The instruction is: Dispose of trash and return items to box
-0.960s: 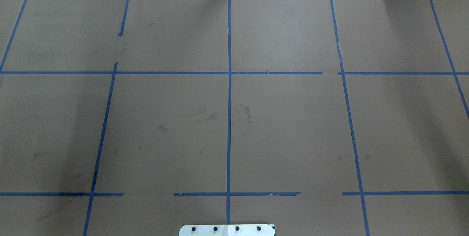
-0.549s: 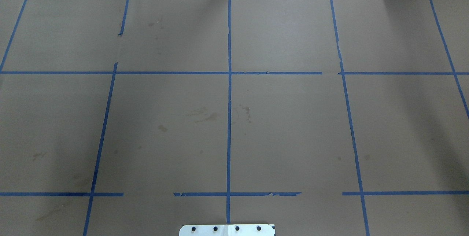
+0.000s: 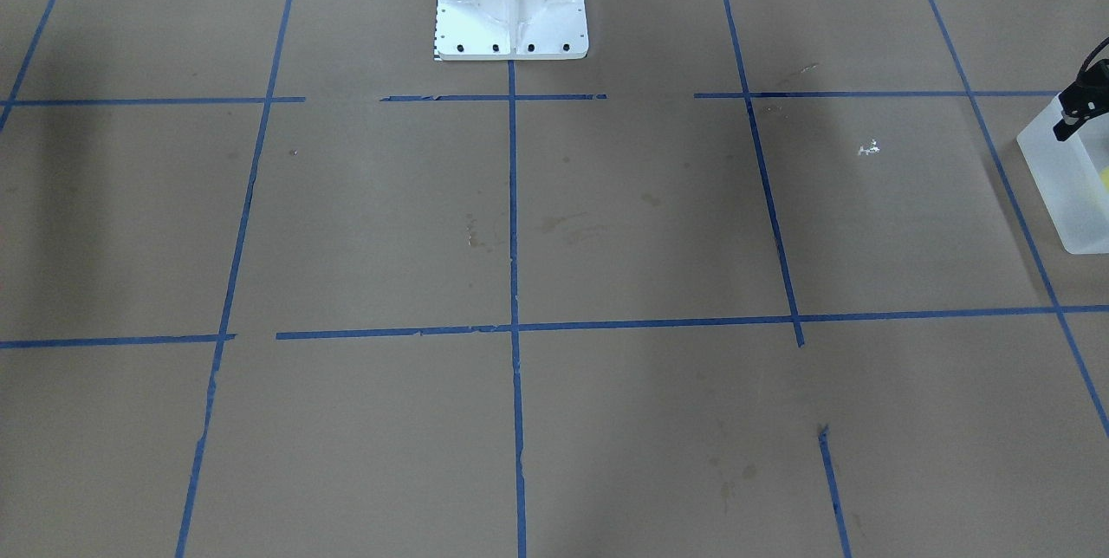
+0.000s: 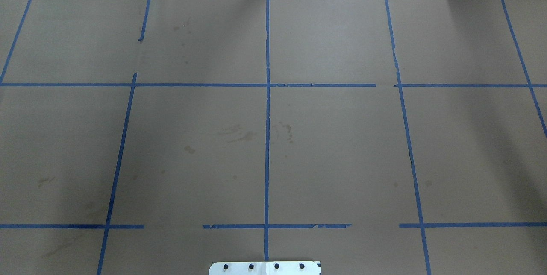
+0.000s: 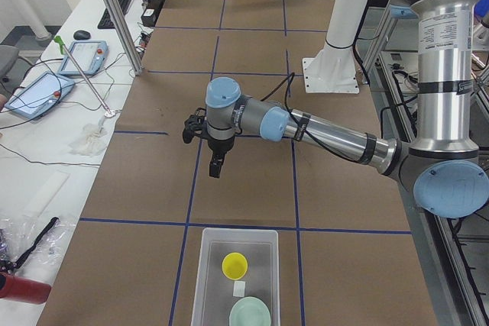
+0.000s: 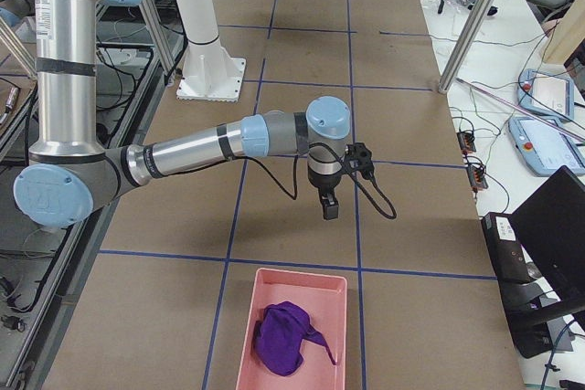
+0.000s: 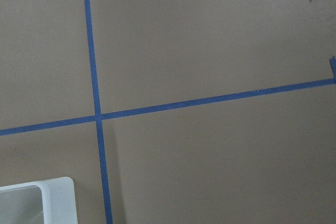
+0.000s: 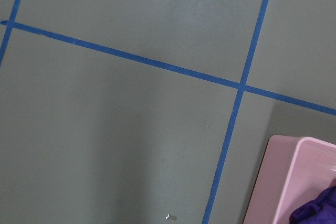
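The frosted white box [image 5: 238, 232] stands at the table's left end. In it are the yellow cup [image 5: 234, 266], the mint-green bowl [image 5: 250, 314] and a small white scrap [image 5: 239, 288]. My left gripper [image 5: 218, 166] hangs above the paper beyond the box, holding nothing that I can see; I cannot tell if it is open. The box's wall also shows in the front view [image 3: 1070, 194] and its corner in the left wrist view [image 7: 55, 195]. My right gripper [image 6: 329, 207] hangs above the paper near a pink bin [image 6: 251, 317]; I cannot tell if it is open.
The pink bin holds a purple cloth [image 6: 283, 340]; its corner shows in the right wrist view [image 8: 278, 182]. The white robot base [image 3: 511, 12] stands at the table's near edge. Small white flecks [image 3: 869, 148] lie on the brown paper. Metal posts and devices line the operators' side.
Nothing on the table has moved in the overhead view. A faint shadow at the left has grown lighter.
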`<state>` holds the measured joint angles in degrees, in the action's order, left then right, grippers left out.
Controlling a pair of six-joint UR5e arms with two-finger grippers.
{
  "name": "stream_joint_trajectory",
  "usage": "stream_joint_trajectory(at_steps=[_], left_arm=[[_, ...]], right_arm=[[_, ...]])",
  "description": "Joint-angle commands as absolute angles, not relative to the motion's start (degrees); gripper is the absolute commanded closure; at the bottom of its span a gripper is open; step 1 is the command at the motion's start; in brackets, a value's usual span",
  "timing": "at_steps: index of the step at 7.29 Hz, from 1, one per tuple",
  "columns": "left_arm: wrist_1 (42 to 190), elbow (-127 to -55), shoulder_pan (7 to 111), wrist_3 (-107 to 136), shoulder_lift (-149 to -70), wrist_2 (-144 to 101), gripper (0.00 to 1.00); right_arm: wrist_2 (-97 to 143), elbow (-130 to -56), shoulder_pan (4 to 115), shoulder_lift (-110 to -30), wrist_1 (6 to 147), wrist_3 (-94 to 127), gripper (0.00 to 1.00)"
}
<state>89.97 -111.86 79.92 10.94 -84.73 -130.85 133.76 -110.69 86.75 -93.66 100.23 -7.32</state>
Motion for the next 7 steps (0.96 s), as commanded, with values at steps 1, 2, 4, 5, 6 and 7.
stream_joint_trajectory(at_steps=[1,2,4,5,6,7], left_arm=[[88.3,-111.0,80.5,10.6,-84.2,-131.4,0.00],[88.6,-110.7,80.5,10.7,-84.5,-133.1,0.00],[88.9,-111.0,80.5,10.6,-84.7,-133.8,0.00],[90.2,-111.0,80.6,10.5,-84.7,-134.0,0.00],[91.3,-110.6,80.6,10.5,-84.3,-133.9,0.00],[91.4,-109.2,80.6,10.5,-84.5,-133.7,0.00]], right_arm=[[133.9,-109.4,86.7,-93.8,99.9,-6.1,0.00],[134.0,-109.4,86.7,-93.8,99.8,-6.1,0.00],[134.0,-109.4,86.7,-93.8,99.8,-6.1,0.00],[134.0,-109.4,86.7,-93.8,99.8,-6.1,0.00],[134.0,-109.4,86.7,-93.8,99.8,-6.2,0.00],[134.0,-109.4,86.7,-93.8,99.7,-6.2,0.00]])
